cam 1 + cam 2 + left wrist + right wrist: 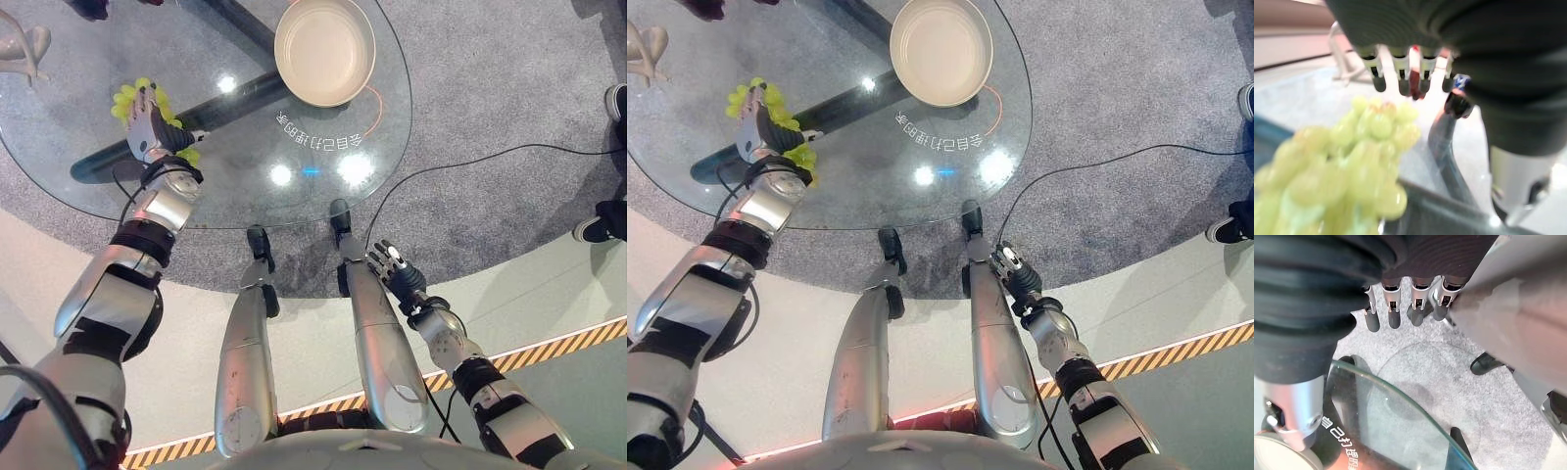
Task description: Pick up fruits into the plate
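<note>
Round glass table (88, 186) ahead of the robot, on grey carpet (490, 117). Plate (325, 49) on the table's far right part. Bunch of grapes (132, 98) on the table's left part, well apart from the plate. Left hand (147, 122) over the near side of the grapes, fingers reaching across them. Pale figurine (20, 54) at the table's far left edge, behind the grapes. Right hand (397, 269) low, off the table's near right edge, beside the robot's leg. A person's shoes (598, 227) on the carpet at far right.
</note>
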